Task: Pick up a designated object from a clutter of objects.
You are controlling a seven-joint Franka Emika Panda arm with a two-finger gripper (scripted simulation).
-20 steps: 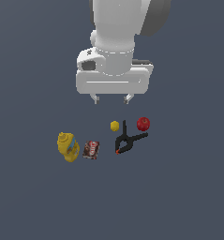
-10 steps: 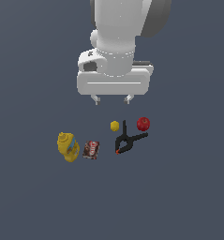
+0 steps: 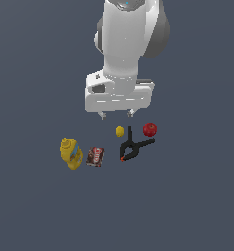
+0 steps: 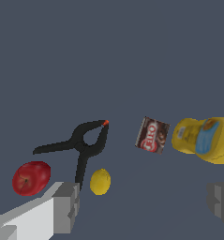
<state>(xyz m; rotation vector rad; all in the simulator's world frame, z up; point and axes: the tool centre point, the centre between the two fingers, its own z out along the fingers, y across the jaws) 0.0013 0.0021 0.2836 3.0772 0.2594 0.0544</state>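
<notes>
The designated object is a small plain yellow lemon (image 3: 120, 131) (image 4: 100, 181) lying between the red apple (image 3: 149, 129) (image 4: 31, 177) and the black spring clamp (image 3: 133, 147) (image 4: 83, 143). Farther along the clutter lie a brown-red box (image 3: 95, 156) (image 4: 152, 135) and a yellow bottle with a blue label (image 3: 71, 153) (image 4: 204, 139). My gripper (image 3: 117, 114) (image 4: 144, 206) hangs open above the floor, apart from every item, with the yellow lemon just below it in the exterior view. Nothing sits between its fingers (image 4: 66, 207).
All items rest on a flat dark grey floor (image 3: 187, 196). The white arm body (image 3: 128, 44) rises above the gripper in the exterior view. The clamp's handles lie between the lemon and the apple.
The gripper has dropped slightly toward the clutter. The items have not moved.
</notes>
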